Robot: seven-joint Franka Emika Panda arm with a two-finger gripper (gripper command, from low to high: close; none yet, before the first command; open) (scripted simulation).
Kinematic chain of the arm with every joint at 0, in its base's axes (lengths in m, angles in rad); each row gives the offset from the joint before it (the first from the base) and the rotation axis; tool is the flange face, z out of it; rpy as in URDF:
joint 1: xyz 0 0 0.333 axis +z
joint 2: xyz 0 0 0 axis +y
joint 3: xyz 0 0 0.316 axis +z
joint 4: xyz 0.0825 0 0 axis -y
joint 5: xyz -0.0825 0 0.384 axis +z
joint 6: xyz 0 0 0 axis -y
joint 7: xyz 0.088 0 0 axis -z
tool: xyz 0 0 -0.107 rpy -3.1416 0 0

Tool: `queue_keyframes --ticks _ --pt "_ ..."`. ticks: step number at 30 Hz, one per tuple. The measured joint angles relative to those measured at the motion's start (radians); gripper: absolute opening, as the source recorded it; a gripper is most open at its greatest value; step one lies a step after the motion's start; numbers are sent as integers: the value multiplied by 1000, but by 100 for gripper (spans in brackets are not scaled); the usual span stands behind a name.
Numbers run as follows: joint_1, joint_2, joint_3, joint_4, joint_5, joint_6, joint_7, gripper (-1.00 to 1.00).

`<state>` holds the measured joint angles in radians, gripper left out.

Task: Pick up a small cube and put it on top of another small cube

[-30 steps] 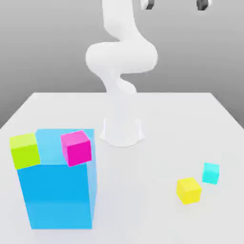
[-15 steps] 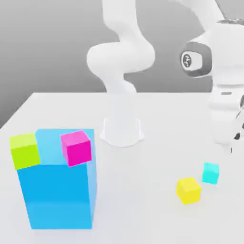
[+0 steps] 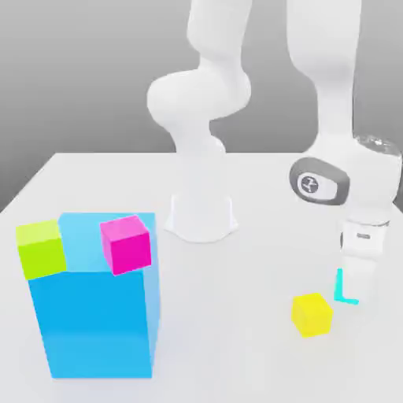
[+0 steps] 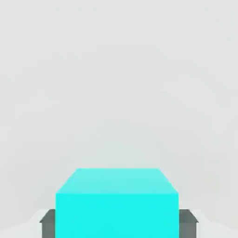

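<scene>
The small cube (image 3: 340, 288) is plain cyan and rests on the white table at the exterior view's right, mostly hidden behind my hand. My gripper (image 3: 356, 293) has come straight down on it. In the hand view the cyan cube (image 4: 117, 200) sits between my two dark fingers (image 4: 48, 222), which press against its two sides, so the gripper (image 4: 117, 224) is shut on it. The yellow cube (image 3: 312, 314), a little bigger, stands on the table just beside it, toward the exterior view's left and nearer the front.
A big blue block (image 3: 94, 323) stands at the exterior view's front left, with a lime cube (image 3: 39, 249) and a magenta cube (image 3: 126, 244) on its top. The arm's white base (image 3: 201, 217) is at the table's middle back.
The arm swung in from above and dropped onto the cyan cube. Its fingers, open before, have shut on the cube's sides. No cube has shifted.
</scene>
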<state>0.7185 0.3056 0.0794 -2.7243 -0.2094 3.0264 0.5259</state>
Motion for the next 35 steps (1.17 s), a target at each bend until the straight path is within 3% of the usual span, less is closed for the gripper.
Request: queue_keyframes --ticks 4,9,14,24,28,31,32,35 --pt "-20 -46 25 -10 21 -36 -18 -100" --pt "-71 -215 81 -32 150 -180 -131 -100" --pt "-285 -316 -14 88 192 -389 -361 -100" --pt "-604 -467 -274 345 160 -789 -760 -100" --pt "-701 -510 -380 412 138 -905 -879 -100" --pt "-758 -474 -453 413 139 -875 -963 -100" --pt "-764 -459 -462 397 142 -844 -974 100" --pt "-764 -459 -462 397 142 -844 -974 100"
